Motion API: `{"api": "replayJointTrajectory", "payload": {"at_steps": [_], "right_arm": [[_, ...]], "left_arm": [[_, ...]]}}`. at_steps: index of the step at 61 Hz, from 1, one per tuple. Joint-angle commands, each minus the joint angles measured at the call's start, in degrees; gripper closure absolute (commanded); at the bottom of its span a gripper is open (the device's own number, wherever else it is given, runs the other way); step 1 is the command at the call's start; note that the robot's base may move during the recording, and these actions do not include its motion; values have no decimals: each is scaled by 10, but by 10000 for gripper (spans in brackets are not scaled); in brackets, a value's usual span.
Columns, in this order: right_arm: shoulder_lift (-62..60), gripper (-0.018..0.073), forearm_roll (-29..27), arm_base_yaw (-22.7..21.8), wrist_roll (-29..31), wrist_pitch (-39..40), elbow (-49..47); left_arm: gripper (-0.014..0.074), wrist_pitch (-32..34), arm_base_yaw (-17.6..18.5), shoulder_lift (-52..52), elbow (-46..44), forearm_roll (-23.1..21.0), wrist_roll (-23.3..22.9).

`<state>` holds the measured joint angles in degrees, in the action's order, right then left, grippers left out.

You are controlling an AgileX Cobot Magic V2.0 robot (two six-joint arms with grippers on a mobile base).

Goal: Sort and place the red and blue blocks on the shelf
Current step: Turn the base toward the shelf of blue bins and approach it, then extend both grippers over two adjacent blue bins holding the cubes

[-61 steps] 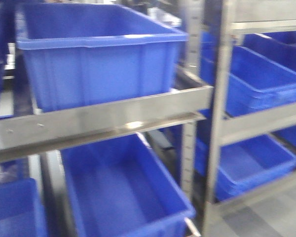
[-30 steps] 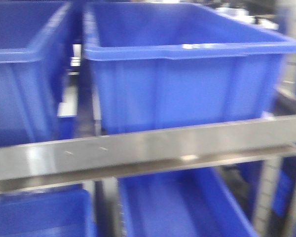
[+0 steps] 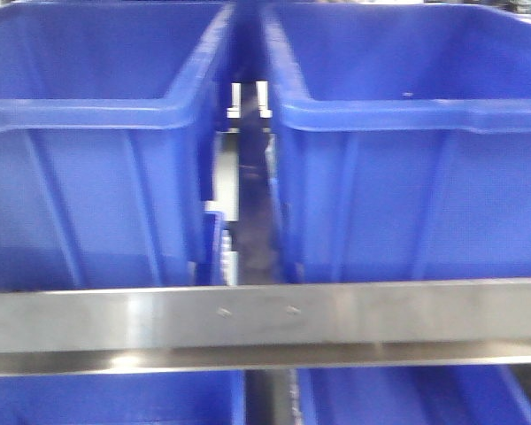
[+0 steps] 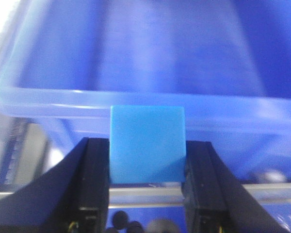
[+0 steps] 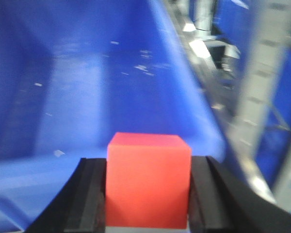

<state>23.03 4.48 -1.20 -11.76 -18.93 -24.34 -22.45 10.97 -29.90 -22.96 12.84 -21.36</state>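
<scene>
**Both blocks gripped**

My left jaws clamp the blue block, just short of a bin rim. Right jaws hold the red block at the near edge of an open bin, roomy inside. The front view shows the shelf rail and the narrow gap between the left bin and right bin.

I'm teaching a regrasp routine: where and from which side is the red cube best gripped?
Grip the red cube by two opposite side faces, probably: they are flat and parallel, so fingers seat flush. The right tool holds it that way, coming from behind, which leaves the top and front faces free toward the blue bin.
</scene>
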Motion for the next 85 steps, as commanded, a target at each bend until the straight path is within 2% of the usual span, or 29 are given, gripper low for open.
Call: {"api": "replayJointTrajectory", "payload": {"at_steps": [1,85], "right_arm": [[2,510,8,-4,2,56,-17],[2,510,8,-4,2,56,-17]], "left_arm": [[473,46,-1,-1,-16,4,-3],[473,46,-1,-1,-16,4,-3]]}}
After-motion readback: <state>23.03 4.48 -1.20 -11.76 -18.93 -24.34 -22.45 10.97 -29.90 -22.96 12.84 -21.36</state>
